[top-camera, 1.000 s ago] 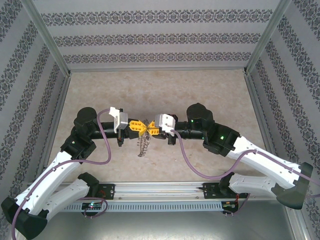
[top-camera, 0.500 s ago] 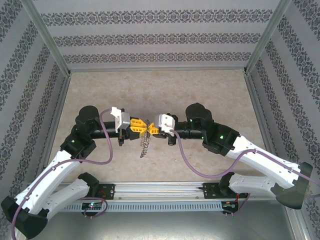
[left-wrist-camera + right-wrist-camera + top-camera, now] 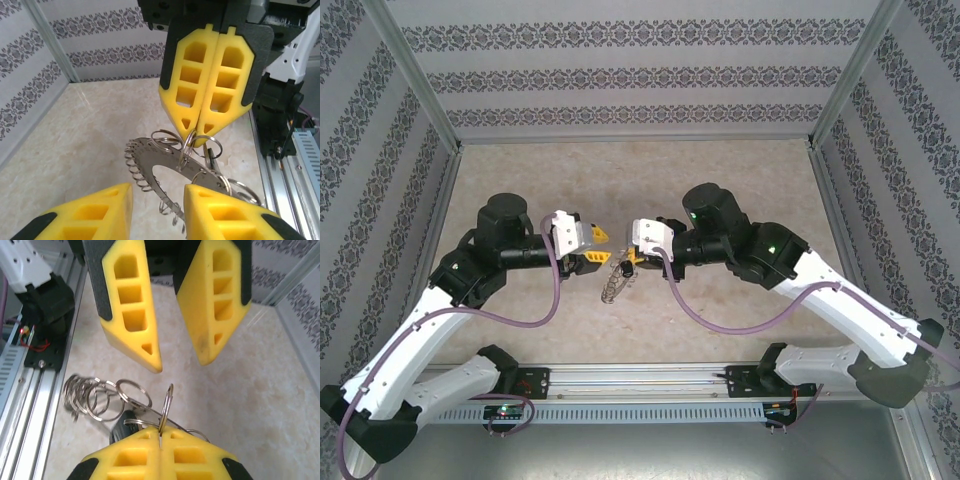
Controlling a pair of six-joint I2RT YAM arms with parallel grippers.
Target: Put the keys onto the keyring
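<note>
And a release from the left hand (image 3: pixel 599 246)! Clamped nose to nose with the right hand (image 3: pixel 196 136) a second ago at centre frame, now drawn back toward left of centre, yellow fingers partly open. Over on the right hand: pressed together, pinching a thin wire keyring (image 3: pixel 167 399) edge-on at the very tips. Hanging from it above the beige marbled table (image 3: pixel 720 180), a hoop (image 3: pixel 150 167): flat silver-grey metal, a jagged toothed wreath with a hollow middle, alongside a tangle of shiny loose rings (image 3: pixel 87 397). Looks like a handover, with the whole bunch carried on one side. Probably frees the left hand for a fresh grip. Chunky windowed yellow plastic on both pairs of fingers, tapering to blunt wedges.
</note>
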